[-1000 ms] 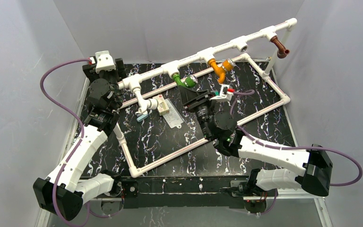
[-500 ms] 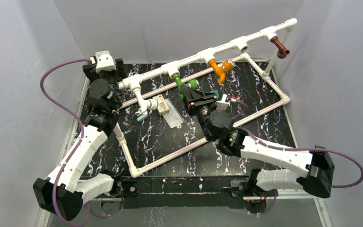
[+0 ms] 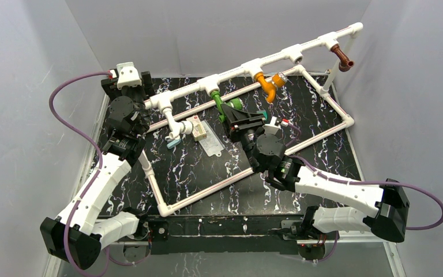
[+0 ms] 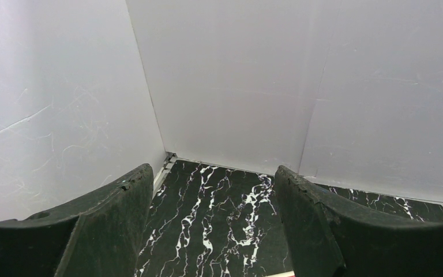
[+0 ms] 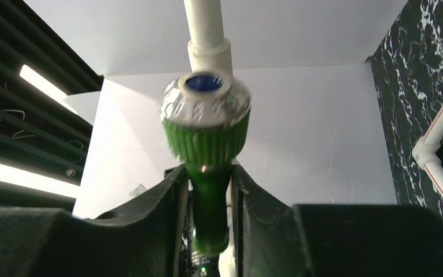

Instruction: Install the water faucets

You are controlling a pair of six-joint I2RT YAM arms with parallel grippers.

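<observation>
Clearly my right gripper [image 5: 207, 171] pinched the green faucet [image 5: 206, 135], its long axis running from my fingers [image 5: 150, 219] up into a socket of the white pipe [image 3: 231, 73]; my left gripper [image 4: 212, 172] gaped empty beside that pipe's left end.

Black desk [image 3: 207, 173] with white marble veining, seen from above, grey walls on three sides. White pipe frame [image 3: 207, 191] lies flat on it as slanted rectangle, thin red line along rails, near rail running from front left toward right edge. Inside frame, toward back left: small white box [image 3: 198, 128] with red marks; flat pale packet [image 3: 211, 144] just beside it; small teal piece [image 3: 174, 143] left of both, near box.
</observation>
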